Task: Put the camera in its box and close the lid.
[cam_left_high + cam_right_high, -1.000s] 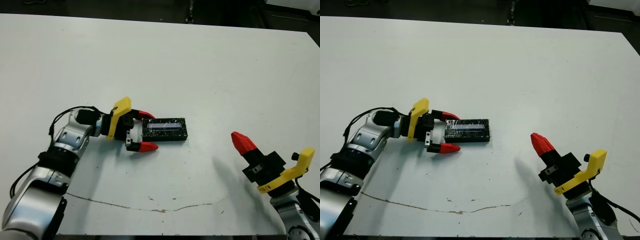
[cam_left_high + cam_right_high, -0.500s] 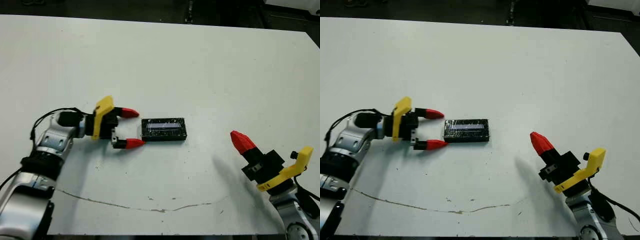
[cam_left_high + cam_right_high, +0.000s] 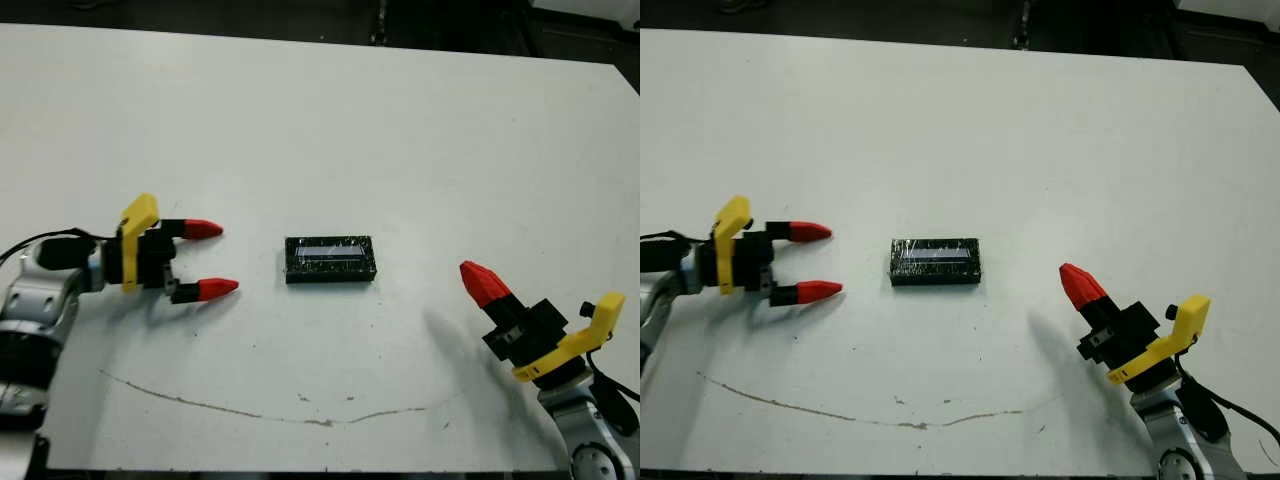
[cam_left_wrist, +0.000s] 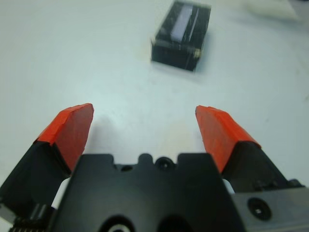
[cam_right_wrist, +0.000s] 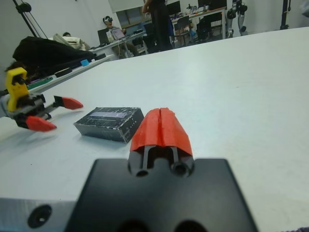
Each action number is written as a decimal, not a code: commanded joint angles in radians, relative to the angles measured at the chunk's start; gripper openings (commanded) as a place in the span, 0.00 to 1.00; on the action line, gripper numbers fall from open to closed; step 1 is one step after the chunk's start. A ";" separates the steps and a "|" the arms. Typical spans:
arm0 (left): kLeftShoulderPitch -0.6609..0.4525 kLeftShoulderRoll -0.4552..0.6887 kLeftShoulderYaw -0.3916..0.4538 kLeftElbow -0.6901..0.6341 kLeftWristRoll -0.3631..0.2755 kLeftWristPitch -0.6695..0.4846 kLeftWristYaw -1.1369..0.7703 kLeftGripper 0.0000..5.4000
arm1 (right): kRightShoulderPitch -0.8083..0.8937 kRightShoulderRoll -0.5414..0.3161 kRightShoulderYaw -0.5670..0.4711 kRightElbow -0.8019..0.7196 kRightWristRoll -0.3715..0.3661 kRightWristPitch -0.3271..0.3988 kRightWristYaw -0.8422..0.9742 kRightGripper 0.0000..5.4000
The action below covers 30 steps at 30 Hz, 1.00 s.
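Black lid (image 3: 329,259) well beyond left jaws

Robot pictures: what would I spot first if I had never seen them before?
Probably the small black box with its glossy lid on, lying alone in the middle of the white table. Next, the bright red fingertips: the left hand is open off to the box's left, pointing at it without touching, and the right hand is shut near the table's front right corner.
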 commanded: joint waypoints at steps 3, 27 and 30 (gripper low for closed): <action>0.060 -0.056 0.120 -0.142 -0.160 0.107 0.111 0.98 | 0.014 -0.001 0.002 -0.005 -0.014 -0.008 -0.011 0.00; 0.147 -0.465 -0.154 -0.666 -0.096 0.381 0.925 0.33 | 0.040 0.021 0.003 -0.022 -0.012 -0.030 -0.043 0.00; 0.135 -0.484 -0.185 -0.630 -0.075 0.400 0.945 0.25 | 0.043 0.022 0.003 -0.022 0.000 -0.024 -0.037 0.00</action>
